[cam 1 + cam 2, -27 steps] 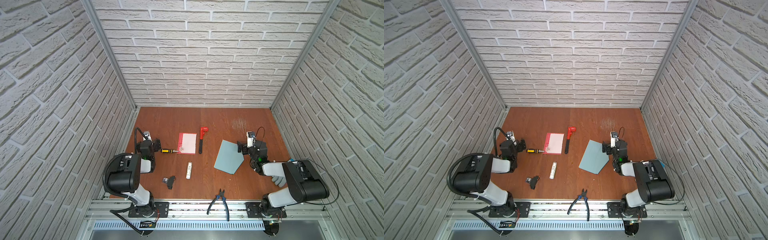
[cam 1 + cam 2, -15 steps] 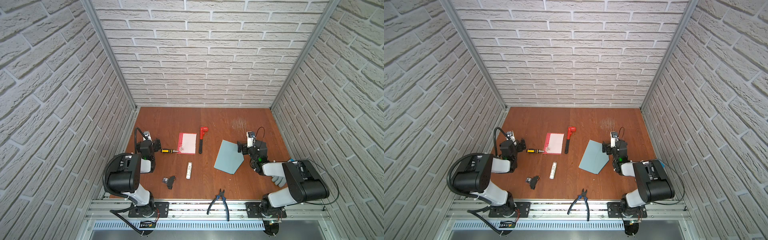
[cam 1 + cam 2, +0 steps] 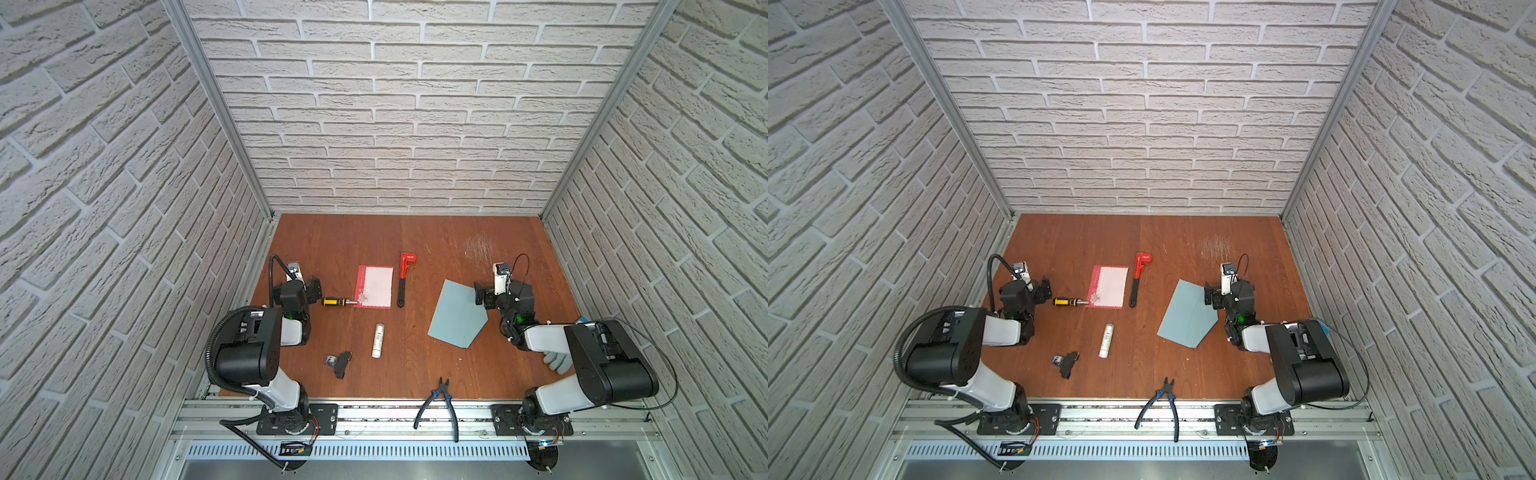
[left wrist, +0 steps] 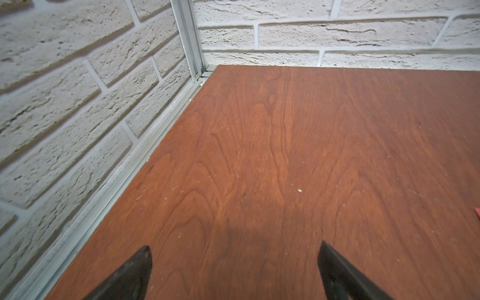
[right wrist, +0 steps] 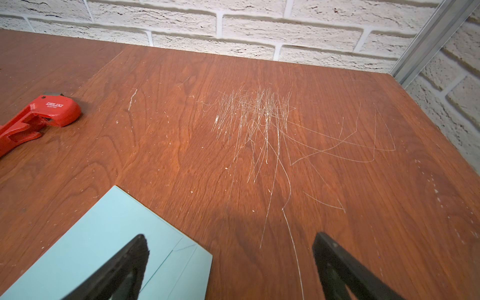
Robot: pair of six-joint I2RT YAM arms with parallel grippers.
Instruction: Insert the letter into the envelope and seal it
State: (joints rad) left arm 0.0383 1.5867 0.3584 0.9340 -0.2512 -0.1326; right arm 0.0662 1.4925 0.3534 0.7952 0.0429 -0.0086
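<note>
**Asker:** How do your pincers stand?

**Me:** My right gripper (image 5: 231, 236) is spread wide, with nothing between its jaws. One finger (image 5: 130, 257) hangs over a corner of the envelope (image 5: 104, 233). I cannot tell whether it touches the paper. The other is over bare wood, near a patch of pale scratches (image 5: 257, 117).

**Asker:** And the left?

**Me:** My left gripper (image 4: 235, 246) is spread just as wide and is empty. It sits low over the bare table (image 4: 285, 142), near the rail (image 4: 104, 197) along the left wall.

**Asker:** Where does the envelope lie?

**Me:** It lies flat on the right part of the table. It is light blue, and in both top views its far right edge is beneath my right gripper.

**Asker:** And the letter?

**Me:** The letter (image 3: 376, 286) lies flat to the left of the middle, white face up with a red border. It is outside the envelope and well apart from it. A red wrench (image 3: 403, 282) lies between the two, just beside the letter's right edge. A screwdriver (image 3: 337, 301) with a black and yellow handle lies between my left gripper and the letter, its tip at the letter's near left corner.

**Asker:** What else is out there?

**Me:** A white glue stick (image 3: 378, 340) lies nearer the front, with a small black part (image 3: 340, 363) to its left. Blue-handled pliers (image 3: 440, 399) are at the front edge. A grey glove (image 3: 557, 359) is partly hidden under my right arm.
</note>
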